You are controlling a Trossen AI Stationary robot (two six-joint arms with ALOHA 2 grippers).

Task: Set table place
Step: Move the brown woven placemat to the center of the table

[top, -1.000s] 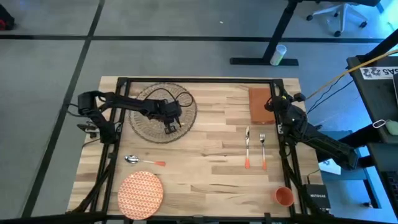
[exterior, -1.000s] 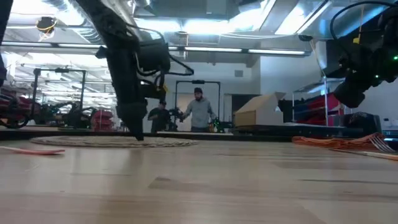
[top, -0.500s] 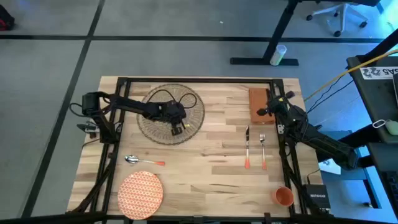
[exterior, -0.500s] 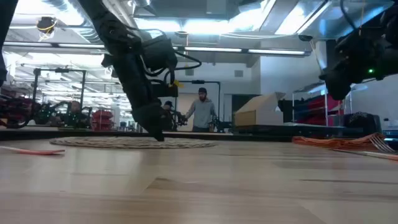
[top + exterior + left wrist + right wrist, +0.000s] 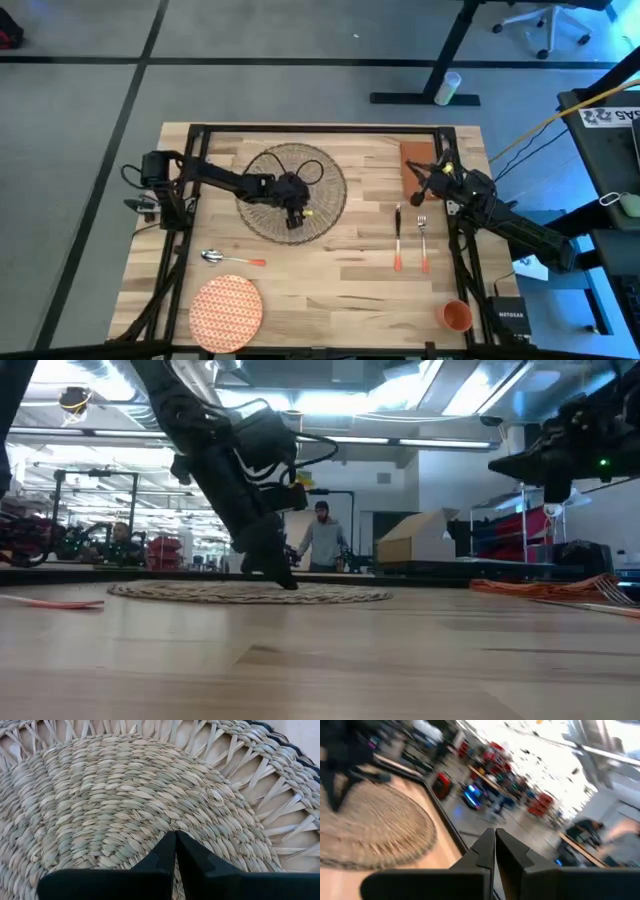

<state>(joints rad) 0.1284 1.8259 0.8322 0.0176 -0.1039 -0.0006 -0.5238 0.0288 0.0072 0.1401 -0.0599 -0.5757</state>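
We see the round woven placemat lying flat on the table, toward the far side and left of centre — a beige disc with a tight braided core and an open spoked rim. The left gripper presses down on its braided core; in the left wrist view its fingers meet tip to tip over the weave, pinched together, though we cannot tell whether any straw is caught between them.

The knife and fork lie side by side right of centre, long axes running far to near, orange handles toward the near edge. The spoon lies crosswise at the left, bowl pointing left, orange handle right. The orange patterned plate sits at the near left corner, the small orange cup at the near right. The rust napkin lies at the far right, long axis far to near.

The right gripper hangs above the napkin's near end — fingers closed, holding nothing.
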